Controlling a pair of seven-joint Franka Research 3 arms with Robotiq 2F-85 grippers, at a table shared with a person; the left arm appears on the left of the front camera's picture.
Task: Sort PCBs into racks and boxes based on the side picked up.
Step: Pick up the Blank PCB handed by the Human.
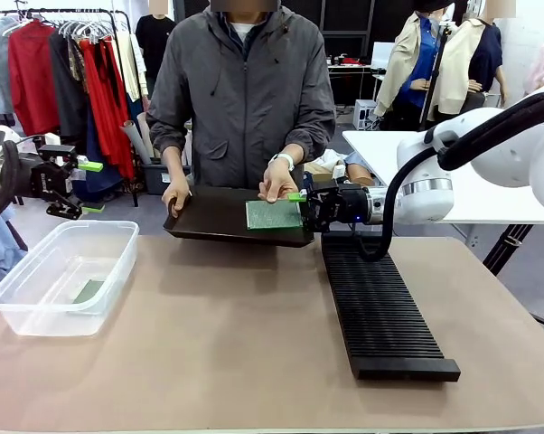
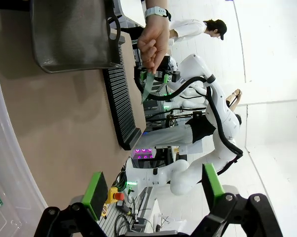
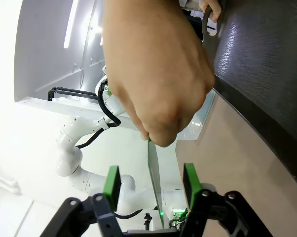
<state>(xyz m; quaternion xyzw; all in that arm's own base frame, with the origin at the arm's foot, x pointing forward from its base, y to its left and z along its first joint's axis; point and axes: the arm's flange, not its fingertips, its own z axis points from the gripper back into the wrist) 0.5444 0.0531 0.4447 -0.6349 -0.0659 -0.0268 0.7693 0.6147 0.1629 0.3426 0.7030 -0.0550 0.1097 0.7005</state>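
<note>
Risks dropping PCB (image 3: 153, 170) on early release by hand (image 3: 158, 74), with right gripper (image 3: 151, 180) open astride it, pads not yet touching; left gripper (image 2: 154, 186) open, empty.

Left arm held up at the robot's left side, wrist level, left end effector (image 1: 91, 186) pointing sideways toward the middle with fingers spread wide. Right arm reaches in from the right, elbow bent and wrist horizontal. Right end effector (image 3: 151, 181) points toward the left arm, green pads parted, not clamping.
</note>
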